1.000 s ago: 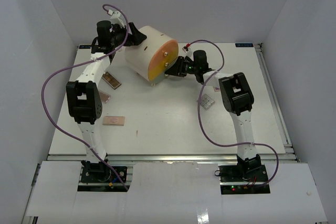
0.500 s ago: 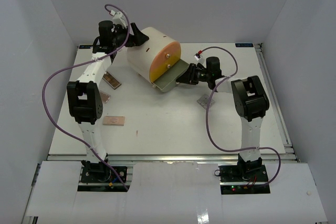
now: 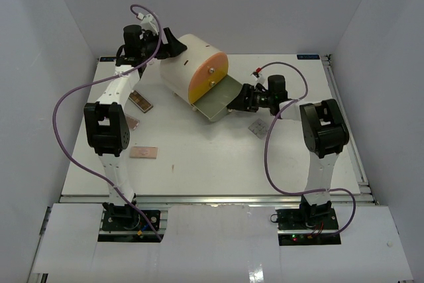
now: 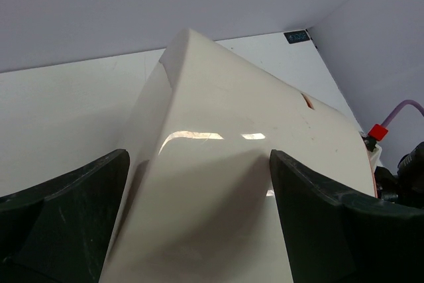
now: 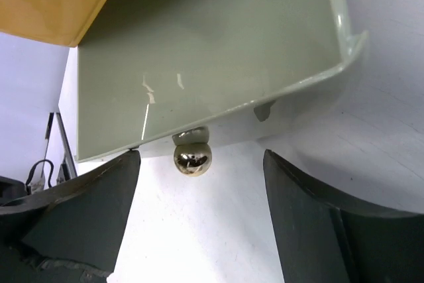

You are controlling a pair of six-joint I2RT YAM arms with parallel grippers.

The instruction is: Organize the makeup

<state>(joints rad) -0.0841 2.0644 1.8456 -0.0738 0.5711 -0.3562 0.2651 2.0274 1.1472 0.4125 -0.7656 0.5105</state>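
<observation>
The makeup lies loose on the table: a black-and-gold case [image 3: 140,102], a small palette [image 3: 131,122] and a flat pinkish-tan palette [image 3: 144,152] on the left, and a small square palette [image 3: 259,127] on the right. My right gripper [image 3: 237,101] [image 5: 201,164] is open just in front of the pulled-out lower drawer [image 3: 215,105] [image 5: 212,51]. The drawer's metal knob [image 5: 192,157] sits between the fingers, no longer held. My left gripper [image 3: 169,48] [image 4: 197,157] stands open, straddling the back of the cream drawer unit [image 3: 189,64] [image 4: 245,164].
The unit's orange-yellow front [image 3: 209,76] faces the right arm, and its upper drawer is closed. White walls enclose the table on three sides. A purple cable [image 3: 278,157] loops beside the right arm.
My right gripper drew the lower drawer out toward the right, then opened and let go of the knob. The left arm has stayed at the unit's back.
</observation>
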